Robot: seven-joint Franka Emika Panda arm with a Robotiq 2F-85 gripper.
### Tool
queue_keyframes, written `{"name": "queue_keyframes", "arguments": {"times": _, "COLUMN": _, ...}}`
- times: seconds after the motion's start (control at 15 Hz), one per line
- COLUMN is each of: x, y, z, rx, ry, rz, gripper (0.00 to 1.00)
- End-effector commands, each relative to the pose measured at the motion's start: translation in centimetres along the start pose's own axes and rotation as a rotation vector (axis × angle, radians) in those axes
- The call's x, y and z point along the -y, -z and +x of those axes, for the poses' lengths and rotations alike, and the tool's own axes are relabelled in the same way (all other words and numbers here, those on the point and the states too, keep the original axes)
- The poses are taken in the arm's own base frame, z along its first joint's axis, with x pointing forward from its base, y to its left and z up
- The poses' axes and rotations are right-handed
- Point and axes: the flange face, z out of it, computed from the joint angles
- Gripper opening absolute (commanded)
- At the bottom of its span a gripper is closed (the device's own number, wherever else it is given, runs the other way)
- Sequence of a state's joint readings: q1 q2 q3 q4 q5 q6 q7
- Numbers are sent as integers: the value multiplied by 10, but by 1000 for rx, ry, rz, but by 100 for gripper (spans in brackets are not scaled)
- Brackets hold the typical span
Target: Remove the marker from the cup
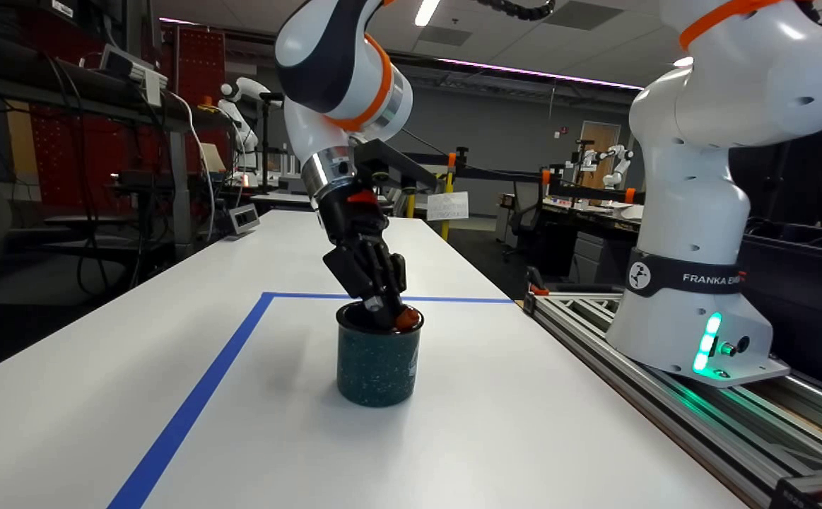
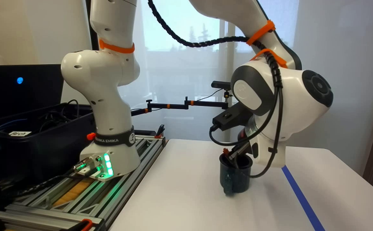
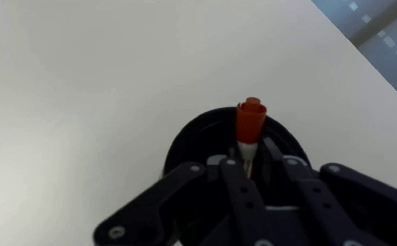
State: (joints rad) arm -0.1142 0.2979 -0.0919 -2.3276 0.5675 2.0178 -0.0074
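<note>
Readable from here: FRANKA EM… on the black band (image 1: 686, 273) round the robot base (image 1: 690, 325), rest wraps out of sight; in an exterior view the end, EMIKA (image 2: 109, 140), shows. Round white emblem (image 1: 640, 275) on the same band. Black bin (image 2: 42, 157) carries a white label (image 2: 20, 133): Birch. Blue alien-head logo (image 2: 20, 80) on the black screen back (image 2: 0, 89). Paper sign (image 1: 447, 206): too faint. White print (image 1: 413, 364) on the teal mug (image 1: 375, 367): can't make it out.
</note>
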Motion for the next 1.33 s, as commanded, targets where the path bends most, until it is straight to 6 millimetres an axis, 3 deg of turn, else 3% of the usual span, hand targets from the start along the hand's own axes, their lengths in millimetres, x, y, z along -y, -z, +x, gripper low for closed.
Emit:
{"name": "queue_keyframes", "arguments": {"times": 0.0, "x": 5, "y": 4, "z": 0, "rx": 13, "ry": -7, "rz": 26, "gripper": 5}}
{"name": "queue_keyframes", "arguments": {"times": 0.33, "x": 14, "y": 20, "z": -24, "rx": 30, "ry": 25, "rz": 38, "gripper": 5}}
{"name": "queue_keyframes", "arguments": {"times": 0.67, "x": 20, "y": 49, "z": -59, "rx": 17, "ry": 54, "rz": 56, "gripper": 5}}
{"name": "queue_keyframes", "arguments": {"times": 1.0, "x": 11, "y": 82, "z": -81, "rx": -119, "ry": 21, "rz": 71, "gripper": 5}}
{"name": "queue_keyframes", "arguments": {"times": 1.27, "x": -10, "y": 97, "z": -83, "rx": -213, "ry": -55, "rz": 71, "gripper": 5}}
